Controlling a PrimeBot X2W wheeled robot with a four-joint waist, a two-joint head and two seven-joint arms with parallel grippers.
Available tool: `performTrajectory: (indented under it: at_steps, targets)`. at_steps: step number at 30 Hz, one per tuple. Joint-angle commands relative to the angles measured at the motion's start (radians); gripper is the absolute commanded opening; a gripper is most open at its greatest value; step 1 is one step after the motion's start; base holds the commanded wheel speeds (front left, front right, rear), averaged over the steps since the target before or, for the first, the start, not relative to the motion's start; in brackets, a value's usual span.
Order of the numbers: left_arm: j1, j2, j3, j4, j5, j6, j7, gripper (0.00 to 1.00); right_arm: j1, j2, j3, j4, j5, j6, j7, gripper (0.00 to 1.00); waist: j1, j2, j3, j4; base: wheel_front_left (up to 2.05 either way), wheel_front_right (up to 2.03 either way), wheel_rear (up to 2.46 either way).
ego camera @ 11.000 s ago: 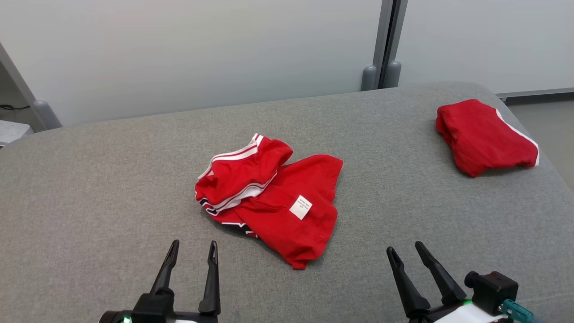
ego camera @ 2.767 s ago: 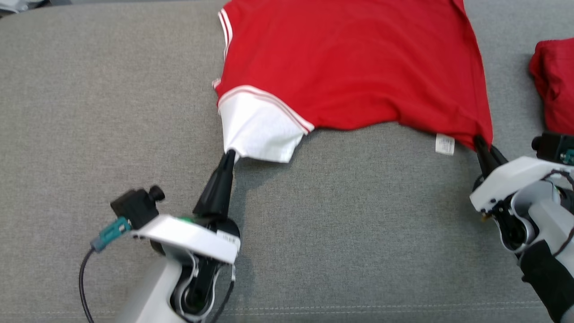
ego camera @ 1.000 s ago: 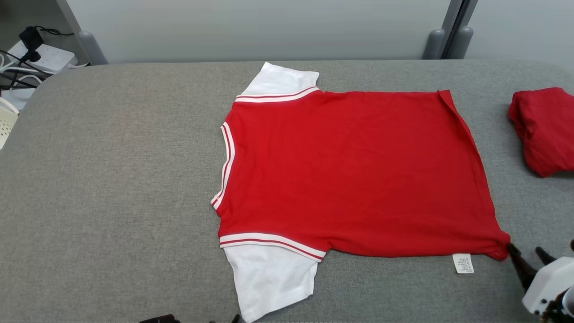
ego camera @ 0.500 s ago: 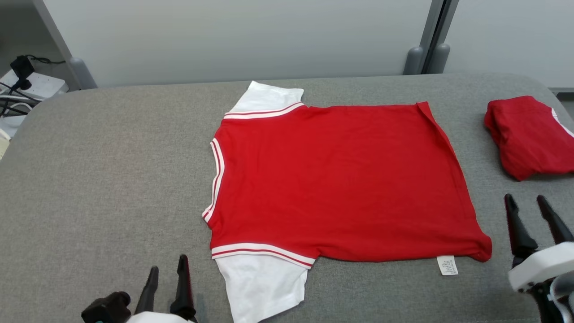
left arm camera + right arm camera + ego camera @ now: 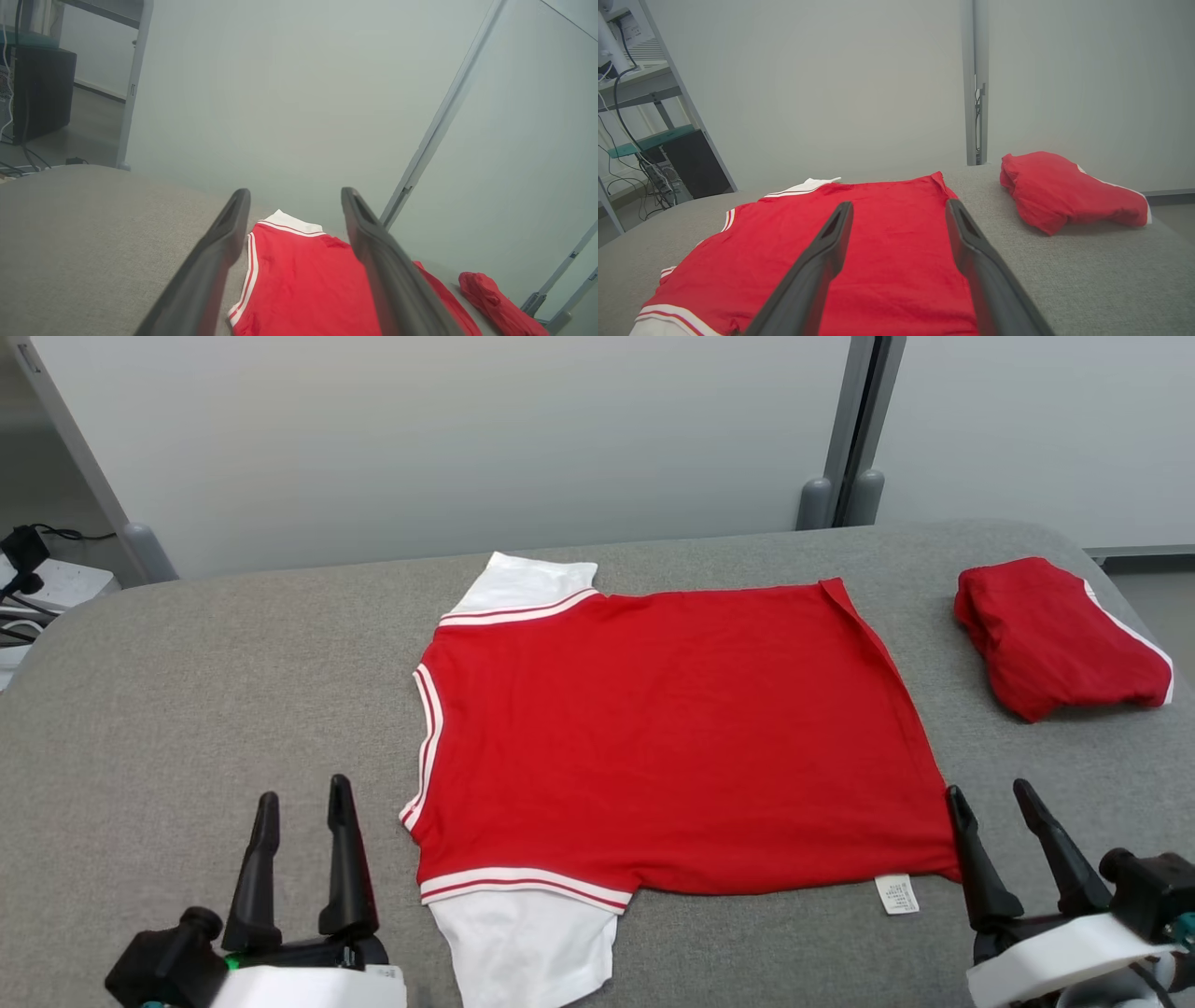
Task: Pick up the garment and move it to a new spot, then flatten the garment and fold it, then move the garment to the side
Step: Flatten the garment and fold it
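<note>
The garment (image 5: 672,737) is a red T-shirt with white sleeves and white-striped trim, lying spread flat on the grey padded table (image 5: 187,691), collar to the left and hem to the right. A white label sticks out at its near right corner. My left gripper (image 5: 301,798) hovers open near the front edge, left of the near sleeve, with nothing between its fingers. My right gripper (image 5: 990,791) stands open just right of the hem's near corner, also empty. The garment (image 5: 303,289) lies ahead of the left gripper (image 5: 294,196), and the garment (image 5: 859,242) lies ahead and to the left of the right gripper (image 5: 899,205).
A second red garment (image 5: 1055,635), folded into a bundle, sits at the table's far right edge, also in the right wrist view as a red bundle (image 5: 1064,191). A pale wall with a metal post (image 5: 845,429) stands behind the table. Cables and a power strip (image 5: 47,583) lie at the far left.
Both grippers have moved a little, fingers still wide apart. The camera has tilted up, so the whole scene sits lower in view.
</note>
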Motion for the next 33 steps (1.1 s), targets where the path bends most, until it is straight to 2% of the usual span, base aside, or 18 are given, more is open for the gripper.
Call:
performTrajectory:
  at_steps: [1,12,20,33]
  targets:
    - [-0.016,0.002,0.022,-0.038,0.032,-0.004,-0.006,1.00,-0.003,-0.008,0.021,-0.035,-0.011,0.001,-0.013,1.00,0.0000,0.0000,-0.003,-0.002,0.00,0.00,0.00]
    - [0.064,0.002,-0.081,-0.055,0.197,0.037,-0.006,1.00,0.108,0.012,0.032,-0.082,-0.056,0.001,-0.013,1.00,0.0000,0.0000,-0.037,-0.003,0.00,0.00,0.00]
    - [0.074,0.002,-0.098,-0.015,0.230,0.065,-0.006,1.00,0.121,0.008,0.046,-0.089,-0.065,0.001,-0.013,1.00,0.0000,0.0000,-0.047,-0.005,0.00,0.00,0.00]
    - [0.082,0.002,-0.116,-0.010,0.286,0.079,-0.006,1.00,0.127,0.023,0.006,-0.084,-0.097,0.001,-0.013,1.00,0.0000,0.0000,-0.048,0.000,0.00,0.00,0.00]
